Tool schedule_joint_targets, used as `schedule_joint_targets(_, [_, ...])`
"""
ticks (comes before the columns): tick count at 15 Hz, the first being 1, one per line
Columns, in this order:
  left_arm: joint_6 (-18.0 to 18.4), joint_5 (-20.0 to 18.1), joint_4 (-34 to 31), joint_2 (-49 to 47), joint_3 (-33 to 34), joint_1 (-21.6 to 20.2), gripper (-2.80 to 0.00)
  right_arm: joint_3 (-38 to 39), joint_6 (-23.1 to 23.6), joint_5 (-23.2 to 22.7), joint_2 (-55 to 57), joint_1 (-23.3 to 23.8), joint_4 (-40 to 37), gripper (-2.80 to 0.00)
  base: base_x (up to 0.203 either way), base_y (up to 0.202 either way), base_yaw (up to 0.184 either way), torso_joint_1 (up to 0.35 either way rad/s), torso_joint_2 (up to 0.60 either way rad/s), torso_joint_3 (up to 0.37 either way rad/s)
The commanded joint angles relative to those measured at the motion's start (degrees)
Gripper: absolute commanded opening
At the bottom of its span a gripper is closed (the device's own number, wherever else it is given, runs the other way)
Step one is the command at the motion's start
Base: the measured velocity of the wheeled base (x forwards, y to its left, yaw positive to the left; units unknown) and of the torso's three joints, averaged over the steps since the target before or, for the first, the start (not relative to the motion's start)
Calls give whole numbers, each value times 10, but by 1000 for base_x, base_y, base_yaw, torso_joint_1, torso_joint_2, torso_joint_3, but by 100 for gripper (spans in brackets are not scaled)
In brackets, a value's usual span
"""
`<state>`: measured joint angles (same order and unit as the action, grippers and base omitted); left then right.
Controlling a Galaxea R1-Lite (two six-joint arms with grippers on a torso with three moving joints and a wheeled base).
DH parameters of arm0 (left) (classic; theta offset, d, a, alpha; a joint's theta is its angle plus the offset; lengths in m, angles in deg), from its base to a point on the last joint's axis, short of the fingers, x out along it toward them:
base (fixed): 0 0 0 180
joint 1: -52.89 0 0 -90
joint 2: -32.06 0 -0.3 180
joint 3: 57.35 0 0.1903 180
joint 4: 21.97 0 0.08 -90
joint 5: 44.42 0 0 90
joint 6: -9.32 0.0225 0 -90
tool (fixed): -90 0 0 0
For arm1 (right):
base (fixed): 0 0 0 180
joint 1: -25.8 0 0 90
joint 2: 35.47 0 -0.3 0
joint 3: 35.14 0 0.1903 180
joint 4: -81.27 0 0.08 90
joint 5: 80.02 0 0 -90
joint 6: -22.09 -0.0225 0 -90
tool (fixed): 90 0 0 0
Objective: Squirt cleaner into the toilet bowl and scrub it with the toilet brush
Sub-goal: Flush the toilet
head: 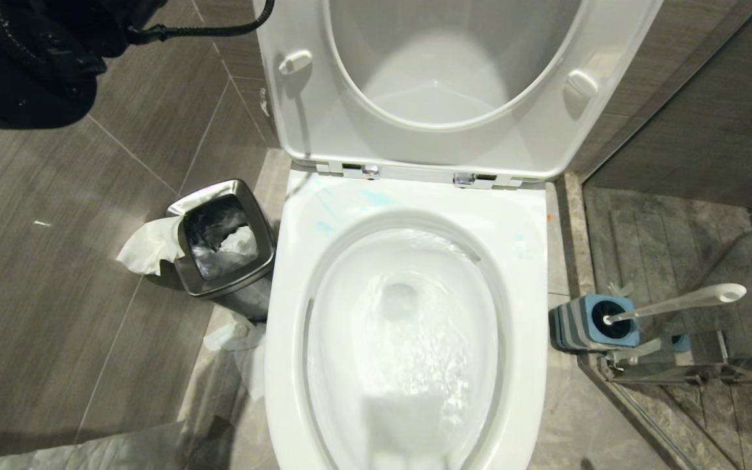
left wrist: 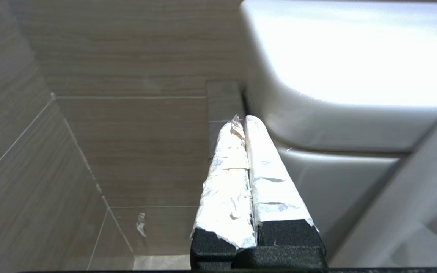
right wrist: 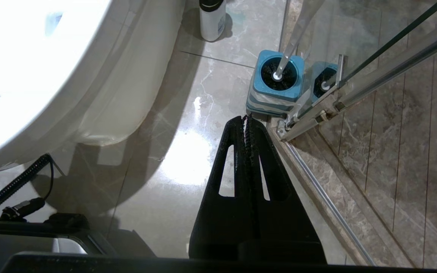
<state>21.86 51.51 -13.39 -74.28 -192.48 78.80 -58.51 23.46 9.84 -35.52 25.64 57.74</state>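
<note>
The white toilet bowl (head: 284, 274) fills the middle of the head view, with seat and lid (head: 454, 65) raised. Rippling water (head: 408, 346) swirls in the basin. Thin turquoise streaks of cleaner (head: 333, 205) mark the rim's back left. The toilet brush (head: 676, 303) stands in its blue-topped holder (head: 595, 323) on the floor to the right. My left arm (head: 23, 59) is raised at the upper left. My left gripper (left wrist: 241, 123), its fingers wrapped in white tape, is shut and empty beside the white ceramic (left wrist: 336, 76). High above the floor, my right gripper (right wrist: 246, 119) is shut and empty well away from the holder (right wrist: 277, 81).
A steel waste bin (head: 222, 241) with paper hanging out stands left of the bowl, with more paper (head: 239, 339) on the floor. A glass shower door and its metal rail (head: 676, 372) lie right of the holder. A white black-capped bottle (right wrist: 211, 19) stands on the floor beyond.
</note>
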Motion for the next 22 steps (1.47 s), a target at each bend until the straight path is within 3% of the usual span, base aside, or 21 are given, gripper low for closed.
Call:
schedule_joint_targets(1, [7,4,-7,42,1,-1,-280,0,0,0,0,0,0,-280,0,0,0,0,0,0])
schedule_joint_targets(8, [29,6,-62,110,2,-1,-280,0,0,0,0,0,0,-280,0,0,0,0,0,0])
schedule_joint_targets(14, [27,8,-248,192,3,-2,-280,0,0,0,0,0,0,-280,0,0,0,0,0,0])
schedule_joint_targets(19, [12,3,-352,226,6,-2,-280,-1,0,0,0,0,0,-280,0,0,0,0,0,0])
schedule_joint_targets(22, [-6,1,-366,226,6,-2,-280,0,0,0,0,0,0,-280,0,0,0,0,0,0])
